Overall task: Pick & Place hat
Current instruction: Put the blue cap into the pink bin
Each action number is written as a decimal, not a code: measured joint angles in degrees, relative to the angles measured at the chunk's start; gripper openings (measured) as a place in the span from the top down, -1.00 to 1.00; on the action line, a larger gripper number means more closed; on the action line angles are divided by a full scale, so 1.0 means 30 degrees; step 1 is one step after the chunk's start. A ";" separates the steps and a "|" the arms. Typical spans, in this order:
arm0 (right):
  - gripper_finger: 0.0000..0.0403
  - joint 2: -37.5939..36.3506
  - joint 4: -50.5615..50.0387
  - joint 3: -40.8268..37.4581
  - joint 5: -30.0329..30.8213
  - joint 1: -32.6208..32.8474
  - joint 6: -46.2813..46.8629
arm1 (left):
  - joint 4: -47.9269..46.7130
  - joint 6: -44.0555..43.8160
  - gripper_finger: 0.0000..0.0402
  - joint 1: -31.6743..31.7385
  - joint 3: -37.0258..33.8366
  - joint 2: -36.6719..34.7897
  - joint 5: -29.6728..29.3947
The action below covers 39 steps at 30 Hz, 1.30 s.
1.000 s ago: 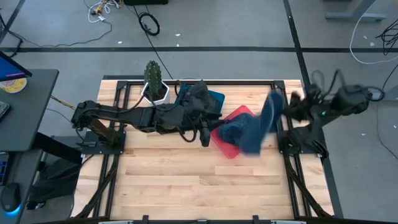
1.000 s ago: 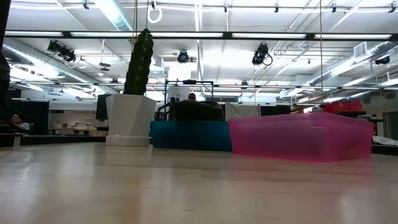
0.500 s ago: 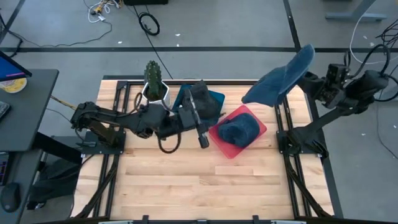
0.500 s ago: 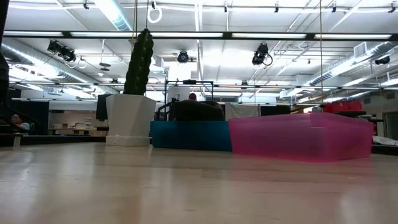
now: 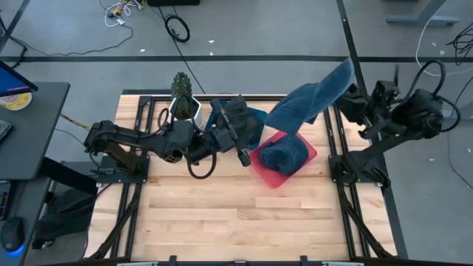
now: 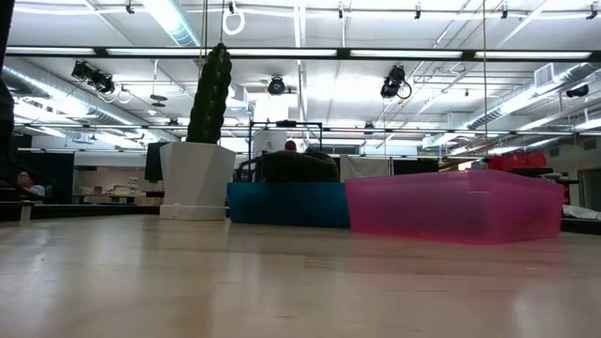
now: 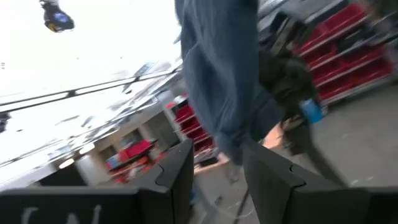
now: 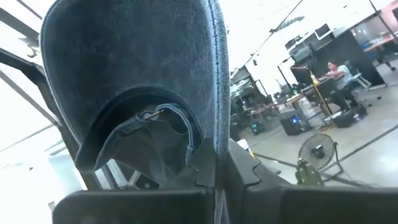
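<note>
My right gripper (image 5: 352, 99) is up in the air over the table's far right corner, shut on a blue denim hat (image 5: 309, 103), which also shows in its wrist view (image 8: 134, 68). My left gripper (image 5: 242, 155) is open near the table's middle, beside a pink bin (image 5: 307, 157); its fingers (image 7: 180, 165) tip upward toward the raised hat (image 7: 221, 87). A second blue hat (image 5: 284, 154) lies in the pink bin. A dark hat (image 5: 236, 117) sits in a blue bin (image 5: 255, 116). No gripper shows in the low view. My right gripper pinches the denim hat by its edge (image 8: 216, 158) between the two fingers; the seamed rim runs down into the gap. The hat is lifted clear of the table and stretches away from the fingers toward the table's left. Its back strap and buckle (image 8: 149, 116) face the camera.
A cactus in a white pot (image 5: 182, 97) stands at the far edge, left of the blue bin. In the low view the pot (image 6: 195, 178), the blue bin (image 6: 286, 204) and the pink bin (image 6: 455, 205) stand in a row. Bare wood lies toward the near edge.
My right gripper has swung the denim hat up from just over the pink bin toward the far right corner, then carried it somewhat back toward the table's left, still high. The hat has turned from hanging down to stretching out sideways. My left arm has shifted slightly toward the far edge.
</note>
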 joint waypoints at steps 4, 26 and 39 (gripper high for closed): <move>0.98 0.0436 0.0211 0.0000 -0.1476 -0.1428 0.0324 | -0.0021 0.1152 0.30 -0.0361 0.0000 -0.0076 -0.1910; 0.98 0.3625 0.2350 -0.0029 -1.1019 -0.9181 0.5547 | -0.8319 -0.2379 0.35 -0.2070 -0.0002 -0.2764 -0.7622; 0.98 0.4687 0.3302 -0.0022 -1.2892 -1.1504 0.6906 | -1.6087 -0.9784 0.70 -0.2809 0.0007 -0.5331 -0.7655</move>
